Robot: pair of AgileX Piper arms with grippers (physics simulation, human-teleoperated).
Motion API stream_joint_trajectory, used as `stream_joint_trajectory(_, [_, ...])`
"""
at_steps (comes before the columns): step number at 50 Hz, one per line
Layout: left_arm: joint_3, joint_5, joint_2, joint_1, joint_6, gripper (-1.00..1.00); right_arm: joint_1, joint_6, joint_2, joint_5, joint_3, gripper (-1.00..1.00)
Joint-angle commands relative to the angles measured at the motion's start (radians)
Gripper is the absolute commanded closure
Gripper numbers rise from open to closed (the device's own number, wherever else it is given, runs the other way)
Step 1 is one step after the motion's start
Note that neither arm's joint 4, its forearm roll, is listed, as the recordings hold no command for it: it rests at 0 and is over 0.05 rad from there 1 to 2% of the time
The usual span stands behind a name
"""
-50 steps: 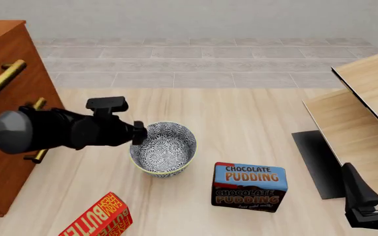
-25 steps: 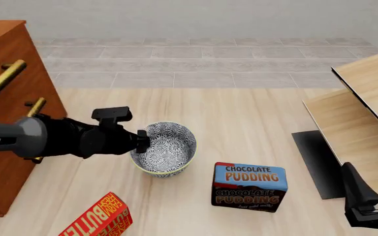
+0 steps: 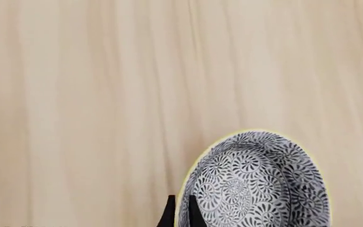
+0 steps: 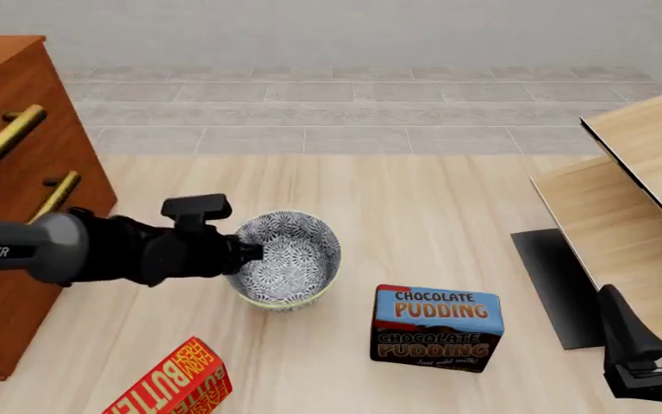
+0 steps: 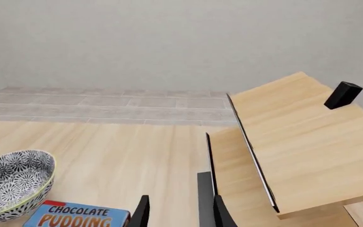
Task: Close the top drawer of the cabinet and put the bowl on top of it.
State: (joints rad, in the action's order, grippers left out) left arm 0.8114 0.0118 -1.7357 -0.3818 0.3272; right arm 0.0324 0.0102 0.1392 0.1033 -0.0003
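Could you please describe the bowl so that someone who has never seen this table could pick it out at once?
Start at the reddish-brown cabinet on the table's left. Just to its right, ahead of the chocolate pudding box, the bowl is clamped at its rim by the left pincer. It is the only round thing, covered in a blue-grey floral pattern.

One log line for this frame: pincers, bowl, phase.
left pincer: shut on bowl rim, bowl tilted | right pincer: open, idle beside pudding box | cabinet top: bare | phase: lifting bowl
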Motion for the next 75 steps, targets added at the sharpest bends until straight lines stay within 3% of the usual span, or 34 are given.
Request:
stream_joint_trajectory(1, [-0.001,-0.004,0.032,0.015,-0.007,1.00,-0.001,-0.002,0.000,-0.001,0.000,-1.00])
stream_joint_trajectory(19, [-0.006,0.006,0.122,-0.054,0.067,1.00,-0.001,-0.002,0.002,0.002,0.000,-1.00])
stream_joint_trajectory(22, [-0.007,0.016,0.126,-0.047,0.105,1.00,-0.001,-0.002,0.003,0.003,0.000,-1.00])
stream_joint_trajectory(37, [0.005,0.065,0.254,-0.049,0.140,1.00,-0.003,-0.004,0.009,0.010,0.000,-1.00])
stream_joint_trajectory(39, [0.008,0.083,0.266,-0.053,0.152,1.00,-0.003,-0.004,0.008,0.009,0.000,-1.00])
stream_joint_trajectory(40, [0.016,0.092,0.297,-0.025,0.124,1.00,-0.003,-0.004,0.005,0.007,0.000,-1.00])
stream_joint_trajectory(49, [0.063,0.237,0.417,-0.068,0.175,1.00,-0.003,-0.003,-0.007,-0.004,0.000,-1.00])
stream_joint_trajectory(52, [0.104,0.308,0.454,-0.011,0.132,1.00,-0.004,-0.002,-0.009,-0.004,0.000,-1.00])
stream_joint_trajectory(58, [0.138,0.376,0.511,-0.048,0.155,1.00,-0.004,0.000,-0.011,-0.006,0.000,-1.00])
stream_joint_trajectory(68, [0.195,0.507,0.571,0.022,0.155,1.00,-0.004,0.002,-0.015,-0.008,0.000,-1.00])
stream_joint_trajectory(70, [0.222,0.559,0.584,0.070,0.151,1.00,-0.004,0.002,-0.018,-0.011,0.000,-1.00])
stream_joint_trajectory(75, [0.255,0.607,0.578,0.075,0.169,1.00,-0.003,0.003,-0.010,-0.003,0.000,-1.00])
